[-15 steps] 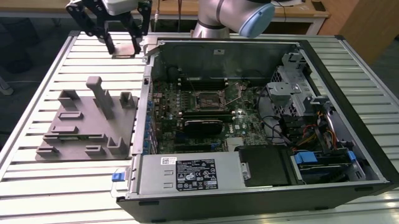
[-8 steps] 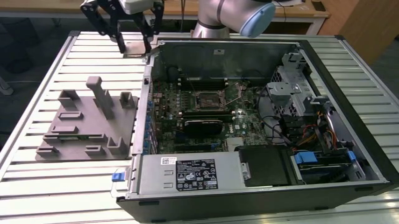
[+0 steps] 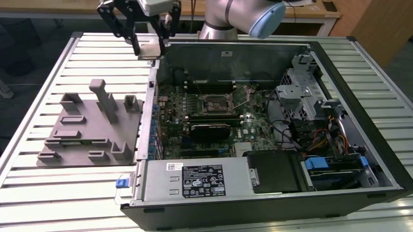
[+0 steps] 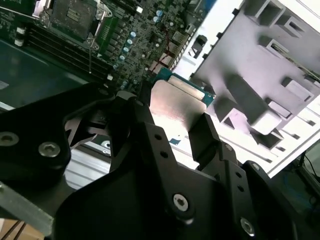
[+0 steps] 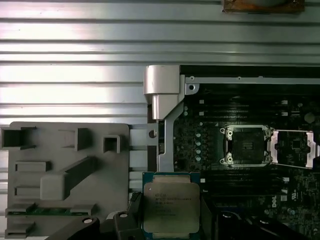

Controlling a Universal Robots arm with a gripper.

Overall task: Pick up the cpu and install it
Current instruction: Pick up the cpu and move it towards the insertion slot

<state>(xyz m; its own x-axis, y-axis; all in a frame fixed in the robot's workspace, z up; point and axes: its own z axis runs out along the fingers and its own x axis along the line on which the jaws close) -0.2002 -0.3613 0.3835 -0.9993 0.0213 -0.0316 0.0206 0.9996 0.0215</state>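
First wrist view has the cleanest look at the cpu (image 5: 171, 206). It's a flat square chip with a dull silver metal lid, some print on it, and a thin green rim all round. It's held up in the air by the gripper (image 5: 171, 222), black jaws clamped on two opposite edges.

Past the chip in that view are the corner of the computer case (image 5: 162, 87) and the slatted metal counter (image 5: 75, 50). The grey holder block (image 5: 65, 175) is off to one side of the chip and the motherboard (image 5: 240, 200) to the other. That camera also looks straight down into the cpu socket (image 5: 245, 145), with its load plate (image 5: 295, 148) flipped open beside it.

Second wrist view looks along the jaws from behind, so the grip itself is clear. There's a black finger (image 4: 202, 135) pressed against each side of the lid. The lid catches a pinkish-white glare here, and the green edge pokes out at the far end.

Exterior view is where the height reads. The chip hangs well above the counter, up around the far corner of the case on the exterior view's left, well apart from the socket mid-board, and it looks more tan there. This view also takes in the whole open case: power supply (image 3: 193, 181) at the near end, drive cage (image 3: 303, 92) on the exterior view's right, and the arm (image 3: 226, 19) coming in from the far side.
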